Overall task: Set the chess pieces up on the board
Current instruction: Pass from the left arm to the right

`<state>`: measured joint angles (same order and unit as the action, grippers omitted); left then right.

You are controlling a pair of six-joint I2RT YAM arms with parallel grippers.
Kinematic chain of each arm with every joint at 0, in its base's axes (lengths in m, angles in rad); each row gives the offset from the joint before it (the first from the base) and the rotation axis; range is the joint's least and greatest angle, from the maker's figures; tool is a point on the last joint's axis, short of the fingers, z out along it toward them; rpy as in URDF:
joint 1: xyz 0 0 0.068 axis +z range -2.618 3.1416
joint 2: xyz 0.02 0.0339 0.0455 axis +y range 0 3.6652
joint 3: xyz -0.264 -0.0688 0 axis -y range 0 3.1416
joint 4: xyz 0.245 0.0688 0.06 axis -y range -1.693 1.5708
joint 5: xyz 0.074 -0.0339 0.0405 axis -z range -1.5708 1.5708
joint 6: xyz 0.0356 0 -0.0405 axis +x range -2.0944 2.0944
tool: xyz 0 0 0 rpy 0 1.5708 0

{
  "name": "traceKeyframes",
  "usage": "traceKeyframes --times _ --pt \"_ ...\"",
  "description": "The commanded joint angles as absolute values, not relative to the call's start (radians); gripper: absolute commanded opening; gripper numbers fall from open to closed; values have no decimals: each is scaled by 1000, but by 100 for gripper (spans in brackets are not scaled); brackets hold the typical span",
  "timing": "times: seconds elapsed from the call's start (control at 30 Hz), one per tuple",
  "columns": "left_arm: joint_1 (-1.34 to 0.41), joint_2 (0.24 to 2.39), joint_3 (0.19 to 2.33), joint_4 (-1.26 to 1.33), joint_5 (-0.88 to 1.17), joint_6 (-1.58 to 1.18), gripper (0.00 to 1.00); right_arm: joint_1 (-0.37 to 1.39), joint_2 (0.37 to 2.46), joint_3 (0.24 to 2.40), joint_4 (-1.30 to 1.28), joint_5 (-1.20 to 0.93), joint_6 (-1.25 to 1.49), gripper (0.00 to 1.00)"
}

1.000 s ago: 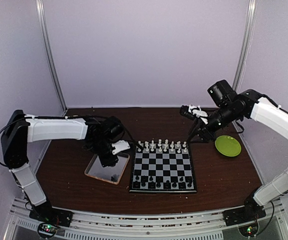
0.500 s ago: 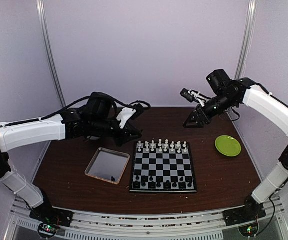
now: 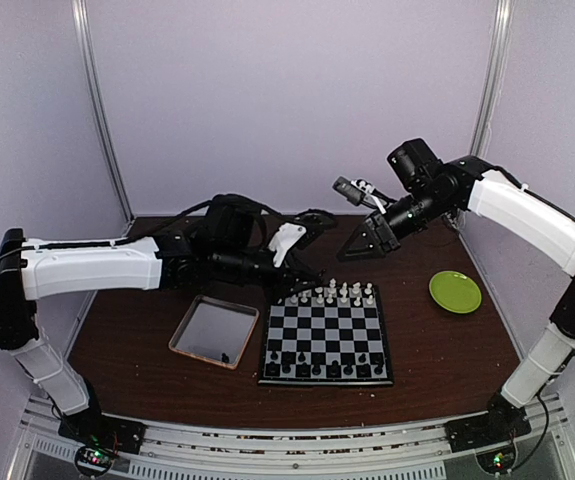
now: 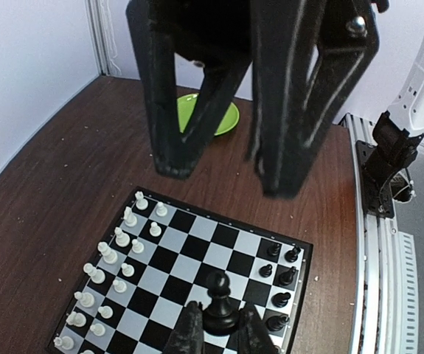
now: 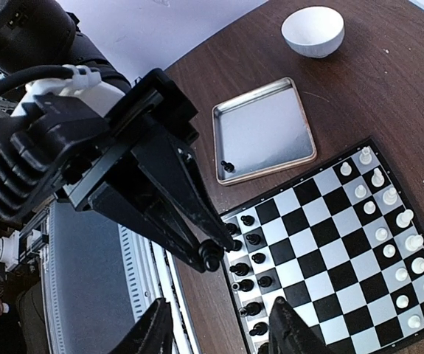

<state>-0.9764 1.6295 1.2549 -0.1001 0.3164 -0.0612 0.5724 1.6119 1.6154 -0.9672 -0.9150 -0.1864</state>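
The board (image 3: 327, 335) lies at the table's middle, with white chess pieces (image 3: 332, 292) along its far rows and black ones (image 3: 327, 368) along its near rows. My left gripper (image 4: 219, 313) is shut on the base of a black pawn (image 4: 219, 291), upright above the board. From above, the left gripper (image 3: 312, 272) hangs over the board's far left corner. My right gripper (image 3: 349, 248) hovers high beyond the board's far edge. In its wrist view the right gripper (image 5: 219, 302) is open and empty, looking down on the left gripper's pawn (image 5: 212, 257).
A silver tray (image 3: 199, 322) left of the board holds one black piece (image 5: 228, 167). A green plate (image 3: 455, 291) sits right of the board, and a white bowl (image 5: 313, 29) stands beyond the tray. The two grippers are close together above the board's far side.
My left arm rose from the tray and swung right to the board's far left corner with the pawn. My right arm lifted and moved left toward it.
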Motion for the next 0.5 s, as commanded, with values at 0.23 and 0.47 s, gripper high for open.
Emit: traceKeyframes --times 0.23,0.47 --pt "-991 1650 1318 -24 354 -76 8 627 1667 1645 -954 -950 -164 37" --pt "-997 1657 1321 -26 351 -75 8 630 1678 1641 -950 -972 -160 18"
